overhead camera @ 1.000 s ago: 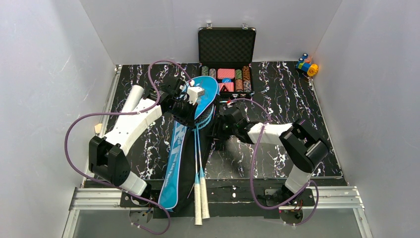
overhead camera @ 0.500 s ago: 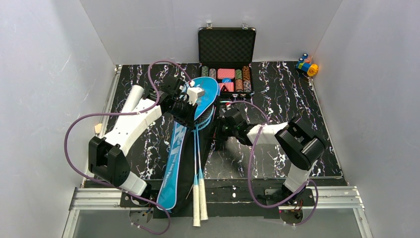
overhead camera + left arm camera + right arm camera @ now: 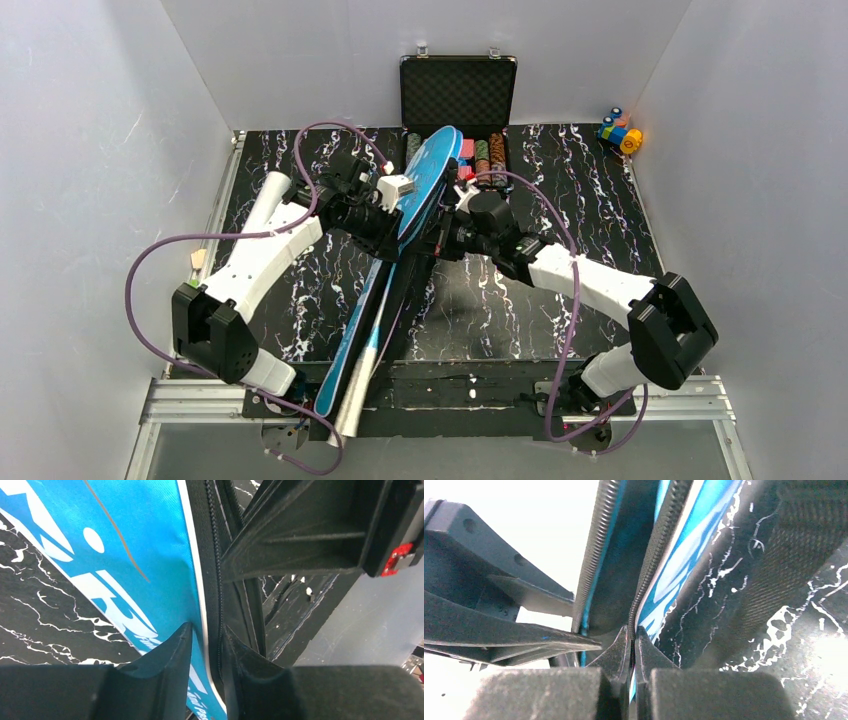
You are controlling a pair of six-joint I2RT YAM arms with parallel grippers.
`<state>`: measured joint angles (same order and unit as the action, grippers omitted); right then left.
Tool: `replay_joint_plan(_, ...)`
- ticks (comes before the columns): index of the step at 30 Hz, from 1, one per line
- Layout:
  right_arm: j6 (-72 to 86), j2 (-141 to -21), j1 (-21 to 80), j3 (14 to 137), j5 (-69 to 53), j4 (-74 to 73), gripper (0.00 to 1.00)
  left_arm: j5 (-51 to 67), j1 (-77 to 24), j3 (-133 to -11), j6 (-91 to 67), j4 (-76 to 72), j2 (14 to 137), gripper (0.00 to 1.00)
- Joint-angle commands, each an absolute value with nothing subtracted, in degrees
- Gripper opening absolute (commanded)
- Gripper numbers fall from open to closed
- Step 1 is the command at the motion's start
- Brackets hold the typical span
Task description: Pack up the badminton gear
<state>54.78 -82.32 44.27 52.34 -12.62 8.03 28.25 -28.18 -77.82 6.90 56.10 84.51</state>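
Bag: blue bag [image 3: 425, 180] stands on its long edge, running from the middle of the table's [image 3: 590, 190] far edge, in front of the poker-chip case [image 3: 458, 85], down to the near edge left of centre. Both halves are folded together.
Rackets: only a white grip and part of its blue-and-white shaft show between the bag's halves. Frames are hidden, presumably inside.
Left gripper [image 3: 392, 222]: fingers set narrowly apart astride the bag's white-piped zip edge [image 3: 210, 580]. Cannot tell whether they press it.
Right gripper [image 3: 445, 238]: pinched tight on the opposite zip edge [image 3: 659, 555], fingertips meeting over the teeth.
Shuttlecock: not seen in any view. Tube: white, lying at the left behind the left arm.
Bystanders: toy blocks [image 3: 620, 130] sit in the far right corner, untouched.
Done: rackets seem bagged, and the halves are brought together.
Left: the zip is unclosed, since the right wrist view shows separate rows of teeth. Shuttlecock is unaccounted for. About halfway, by my reckoning.
Change from a second ago: the bag lay flat and open then, racket heads on the lower half and two white handles reaching the near edge. It is now tipped upright and swung toward the far edge, hiding much of the chip tray. The right arm has reached forward, its jaws gone from parted to clamped.
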Motion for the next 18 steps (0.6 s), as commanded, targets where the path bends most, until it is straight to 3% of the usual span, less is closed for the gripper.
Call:
replay_joint_plan(1, 54.6, -80.8, 45.5, 56.8, -15.9, 6.2, 0.01, 33.9, -28.0, -78.4, 6.9, 54.3, 80.3, 0.27)
replay_joint_plan(13, 55.8, -81.5, 46.4, 57.8, -15.1, 5.9, 0.01, 41.9, -28.0, -74.3, 8.5, 54.9, 78.7, 0.35)
replay_joint_plan(18, 57.6, -81.1, 46.5, 58.2, -14.6, 5.3, 0.01, 42.6, -28.1, -70.8, 9.0, 53.6, 78.1, 0.46)
